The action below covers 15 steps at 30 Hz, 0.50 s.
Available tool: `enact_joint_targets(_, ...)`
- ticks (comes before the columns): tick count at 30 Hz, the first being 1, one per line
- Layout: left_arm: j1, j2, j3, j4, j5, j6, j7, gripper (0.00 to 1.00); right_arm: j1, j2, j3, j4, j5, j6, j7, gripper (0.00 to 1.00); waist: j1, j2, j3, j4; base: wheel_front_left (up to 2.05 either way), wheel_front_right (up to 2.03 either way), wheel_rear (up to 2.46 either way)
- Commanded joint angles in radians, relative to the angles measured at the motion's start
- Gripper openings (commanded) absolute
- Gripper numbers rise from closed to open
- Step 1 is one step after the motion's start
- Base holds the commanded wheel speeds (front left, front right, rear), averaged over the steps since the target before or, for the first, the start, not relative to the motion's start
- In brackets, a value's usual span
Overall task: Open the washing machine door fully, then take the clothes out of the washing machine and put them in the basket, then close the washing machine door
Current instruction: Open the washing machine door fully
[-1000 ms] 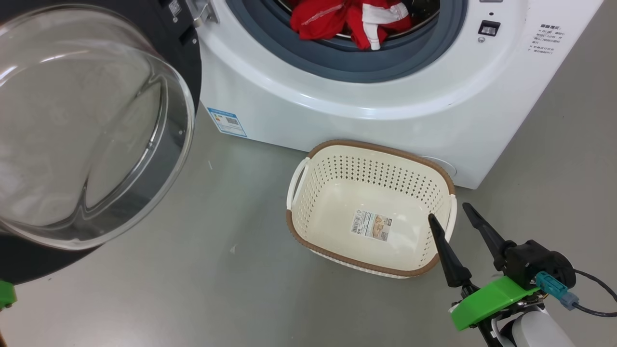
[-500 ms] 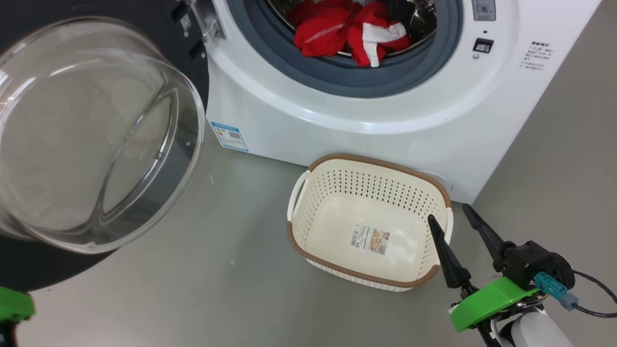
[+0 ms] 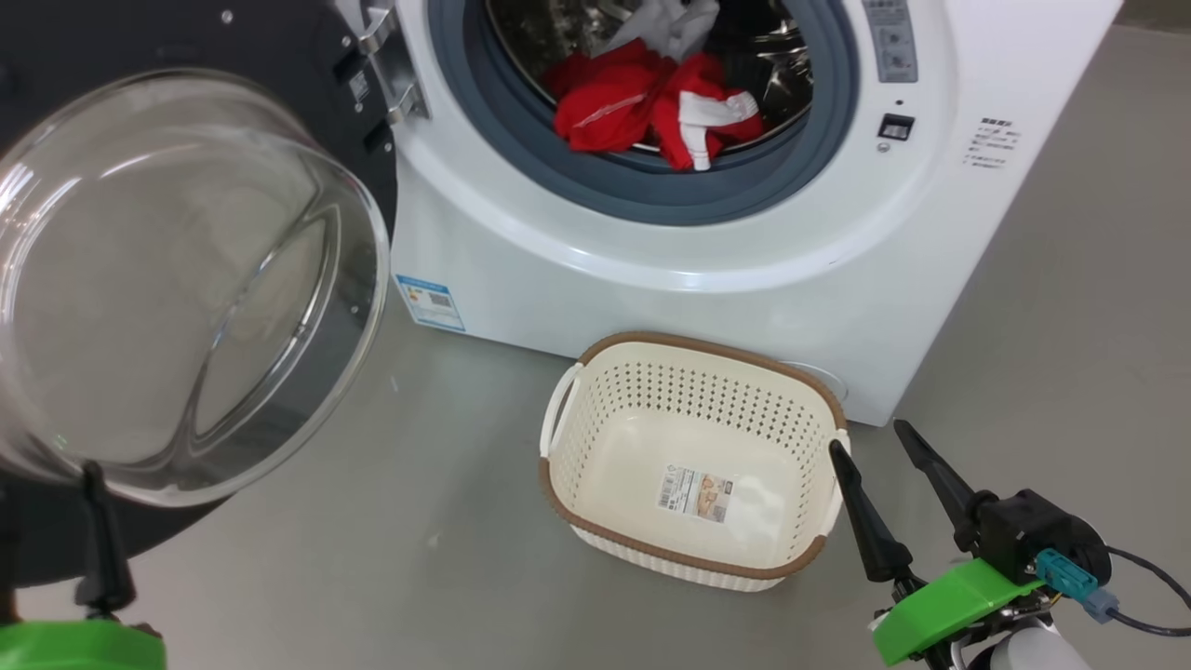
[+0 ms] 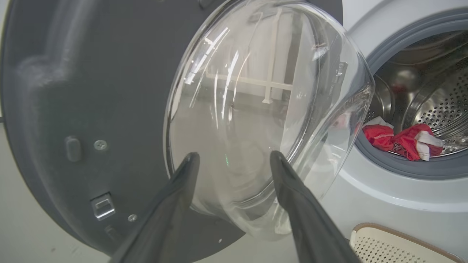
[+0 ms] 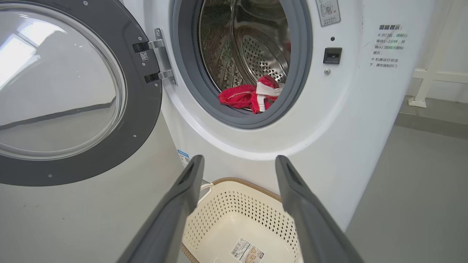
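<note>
The large round washing machine door (image 3: 186,279), with a wide black rim and a bulging clear glass bowl, stands swung open at the left side of the big white front-loading washing machine (image 3: 651,279) and hangs on its metal hinge (image 3: 391,65). Inside the steel drum (image 5: 256,47) the bright red clothes with white trim (image 3: 642,112) lie in a heap at the front, against the grey rubber gasket (image 3: 521,158). A small white-grey cloth (image 3: 665,23) lies behind them. The small cream-white perforated plastic basket with the brown rim (image 3: 707,346) stands on the grey floor (image 3: 372,558) just in front of the machine, below the opening, with a sticker (image 3: 693,493) on its bottom. The left gripper (image 4: 234,155) is close to the glass bowl, its two dark fingers spread well apart and gripping nothing. Whether they touch the glass, I cannot tell. The right gripper (image 3: 867,437) hovers just beside the right end of the basket, its jaws wide apart and empty.
</note>
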Motion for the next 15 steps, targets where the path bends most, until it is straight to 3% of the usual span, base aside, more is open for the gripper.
enact_joint_targets(1,0.011,0.030,0.018,-0.038,-0.006,0.002,-0.005,1.00,0.002,0.002,0.016,-0.028,0.017,0.003,-0.009,1.00,0.0000,0.0000,-0.013,-0.016,0.00,0.00,0.00)
enact_joint_targets(15,0.100,0.044,-0.167,-0.150,-0.041,0.002,-0.005,1.00,0.039,0.008,-0.031,-0.053,0.019,0.003,-0.009,1.00,0.0000,0.0000,-0.025,-0.127,0.00,0.00,0.00)
